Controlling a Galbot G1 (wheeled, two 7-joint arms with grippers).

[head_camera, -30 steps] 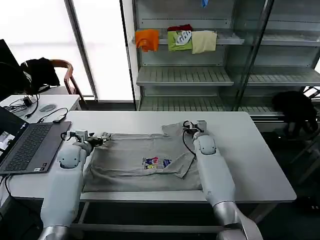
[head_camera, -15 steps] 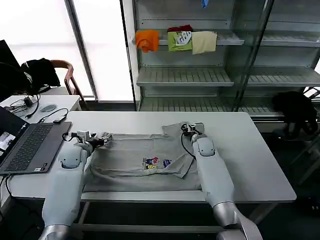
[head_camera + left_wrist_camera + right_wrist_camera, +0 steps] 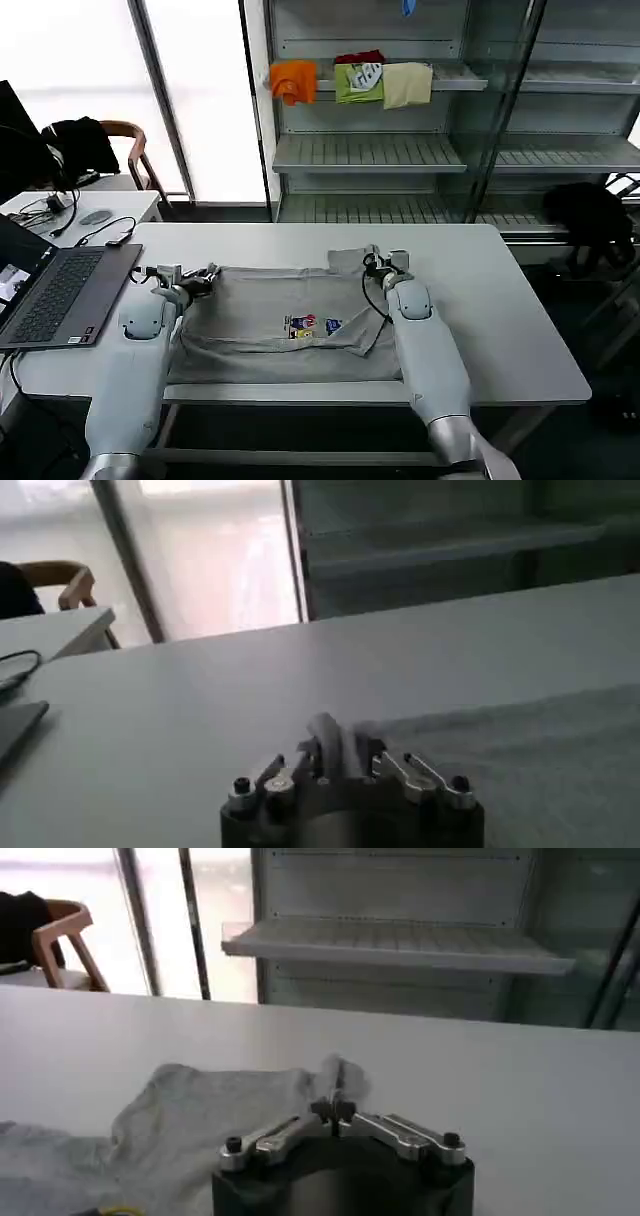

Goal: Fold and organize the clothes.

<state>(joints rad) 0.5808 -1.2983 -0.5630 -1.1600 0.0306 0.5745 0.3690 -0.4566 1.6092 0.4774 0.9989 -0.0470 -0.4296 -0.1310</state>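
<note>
A light grey short-sleeved shirt (image 3: 290,310) lies spread on the white table (image 3: 500,300), its small multicoloured chest print (image 3: 312,326) facing up. My left gripper (image 3: 205,276) is at the shirt's far left corner, shut on a pinch of the cloth (image 3: 325,735). My right gripper (image 3: 384,260) is at the far right corner, shut on a raised fold of the shirt (image 3: 336,1080). The near right part of the shirt lies folded over toward the print. In the right wrist view the grey cloth (image 3: 210,1113) spreads away from the pinch.
An open laptop (image 3: 55,295) sits at the table's left edge, close to my left arm. Behind the table stands a metal shelf with orange (image 3: 293,80), green (image 3: 358,80) and cream (image 3: 407,84) garments. A black bundle (image 3: 590,215) lies at the right.
Both grippers have just closed on the cloth. The right gripper has come slightly nearer, and the left one has edged a little to the right.
</note>
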